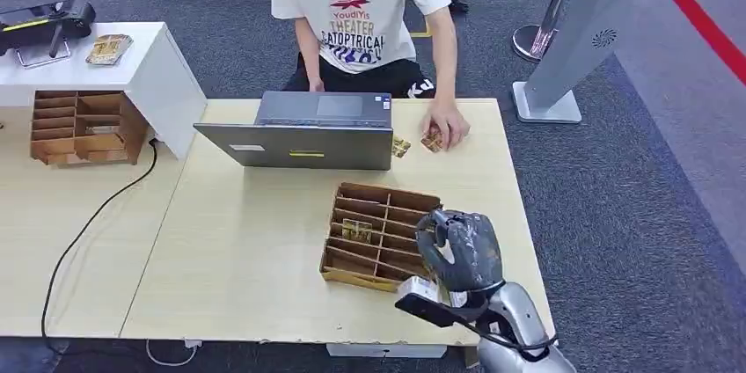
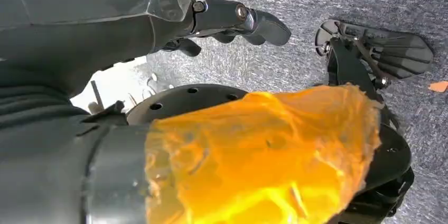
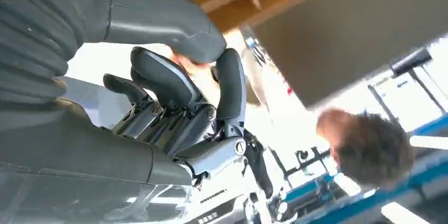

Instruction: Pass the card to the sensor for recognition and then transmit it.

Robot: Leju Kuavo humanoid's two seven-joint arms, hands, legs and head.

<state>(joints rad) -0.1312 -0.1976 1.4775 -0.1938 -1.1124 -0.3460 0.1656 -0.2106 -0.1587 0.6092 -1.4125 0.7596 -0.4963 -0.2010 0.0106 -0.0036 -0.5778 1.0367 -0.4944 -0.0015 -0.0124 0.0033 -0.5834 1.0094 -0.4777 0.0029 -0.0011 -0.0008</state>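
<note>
On the far left, a white raised counter point(image 1: 132, 56) carries a black flat-topped device point(image 1: 44, 17), likely the sensor the card must be shown to, with a small stack of gold-brown cards point(image 1: 108, 47) just beside it. Below it, on the pale wooden desk point(image 1: 246, 259), stands a brown cardboard organiser with open slots point(image 1: 84, 127), and a black cable point(image 1: 88, 223) trails toward the near edge. The left hand point(image 2: 227, 20) hangs by the robot's side over grey carpet, fingers held open with nothing in them, so it seems idle for now.

Toward the middle, a grey open laptop point(image 1: 303, 131) faces the seated person in a white printed T-shirt point(image 1: 356, 3), whose hand point(image 1: 447, 127) rests on the far desk edge near a few small gold-brown cards point(image 1: 400, 146), probably spare stock kept within reach.

Nearer and to the right lies a brown cardboard tray with many compartments point(image 1: 378, 237); one gold-brown card point(image 1: 356, 230) sits in a middle compartment. The right hand point(image 1: 459, 250) hovers over the tray's right end, fingers bent downward and drawn toward the thumb. The right wrist view shows something pale orange between thumb and fingers, but whether a card is truly pinched there I cannot tell. My judgement is that this is the pick-up step, with the sensor well away to the left.

On the far right, a grey slanted floor stand point(image 1: 572, 47) rises from the carpet.
</note>
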